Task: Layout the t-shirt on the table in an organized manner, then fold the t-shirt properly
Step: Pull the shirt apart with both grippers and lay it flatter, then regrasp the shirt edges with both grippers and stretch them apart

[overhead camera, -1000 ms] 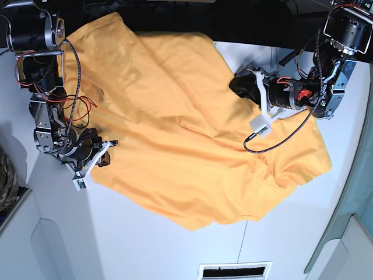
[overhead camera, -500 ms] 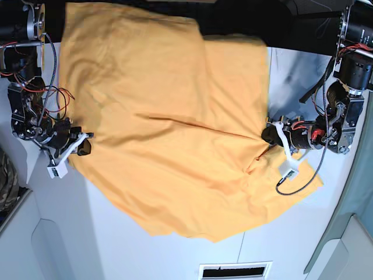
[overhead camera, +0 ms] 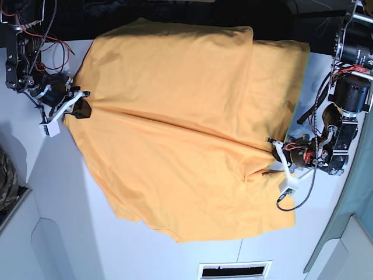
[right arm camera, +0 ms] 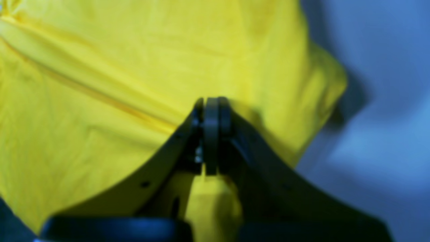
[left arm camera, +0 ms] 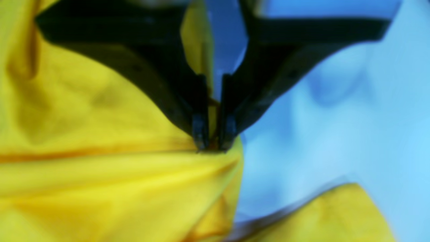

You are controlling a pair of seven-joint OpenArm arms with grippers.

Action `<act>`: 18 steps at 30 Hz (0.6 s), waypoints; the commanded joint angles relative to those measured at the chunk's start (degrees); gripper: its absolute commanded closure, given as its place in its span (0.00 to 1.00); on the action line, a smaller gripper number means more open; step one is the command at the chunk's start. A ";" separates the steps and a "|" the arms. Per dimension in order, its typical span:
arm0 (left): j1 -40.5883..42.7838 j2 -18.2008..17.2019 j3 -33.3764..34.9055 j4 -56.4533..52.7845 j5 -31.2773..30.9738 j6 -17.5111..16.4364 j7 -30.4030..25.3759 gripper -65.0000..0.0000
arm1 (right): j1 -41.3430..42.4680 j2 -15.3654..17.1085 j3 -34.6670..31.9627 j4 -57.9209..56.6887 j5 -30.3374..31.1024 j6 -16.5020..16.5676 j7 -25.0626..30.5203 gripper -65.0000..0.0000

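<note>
Pincer check: found the left pincer [left arm camera: 213,141] nipped nearly closed on a small pleat at the edge of the t-shirt [overhead camera: 180,140], with only a sliver of gap between the tips and cloth filling it. Found the right pincer [right arm camera: 211,134] fully closed, tips together at the opposite edge of the cloth, by the looks of it with a bit of hem caught, though couldn't be totally sure through the blur.

Saw the t-shirt spread wide over the counter [overhead camera: 145,256], mostly flat, with one long crease running between the two grip points and its far end reaching the dark back edge. Couldn't make out the neckline or sleeves from above.

Judged the fabric as light, soft and floppy: zero stiffness, bound to sag and bunch wherever not held, and likely to drag along the surface rather than slide cleanly. Reckoned on gripping at hems, corners or shoulder seams, not mid-panel, and pulling evenly from both sides to flatten that crease.

Room-wise: noticed plenty of bare counter at the near side and some down both flanks. Spotted a camouflage cloth [overhead camera: 6,181] off at the side edge near the right arm and a vent slot [overhead camera: 233,271] at the near edge, both well apart from the shirt. Flagged the back edge as the tight spot.
</note>
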 commanded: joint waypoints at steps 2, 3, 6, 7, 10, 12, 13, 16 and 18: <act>-0.96 1.84 0.17 0.37 -4.33 -3.67 2.36 0.86 | 0.26 -0.02 2.95 3.56 -0.13 -0.22 -0.13 1.00; -0.96 2.58 0.17 0.46 -5.92 -4.31 2.82 0.81 | 0.46 -0.26 3.93 4.46 0.50 -0.22 -0.13 1.00; -1.14 3.21 0.17 0.90 -9.46 -4.31 3.26 0.70 | 2.45 -1.14 5.27 4.96 1.66 -0.22 -0.35 1.00; -1.25 2.86 0.17 1.53 -10.82 -4.33 3.26 0.69 | 3.34 -1.46 5.25 4.96 1.64 -0.22 -0.42 1.00; -1.22 -0.17 0.17 4.94 -15.08 -4.22 3.32 0.69 | 5.77 -2.80 5.25 4.96 1.46 -0.17 -1.18 1.00; -1.27 -2.99 0.17 6.99 -18.80 -3.54 3.76 0.69 | 7.23 -3.78 5.18 4.76 1.42 -0.20 -1.18 1.00; -1.25 -4.33 0.15 7.82 -19.65 -3.17 4.07 0.69 | 8.09 -4.31 5.09 4.44 1.18 -0.20 -1.16 1.00; -1.03 -7.43 0.15 8.48 -20.87 -3.19 5.84 0.69 | 11.28 -5.97 4.57 1.99 -1.25 -0.39 -0.11 1.00; -0.11 -9.22 0.15 8.48 -23.12 -3.23 7.32 0.69 | 13.40 -6.82 3.56 -0.61 -3.04 -0.59 1.73 1.00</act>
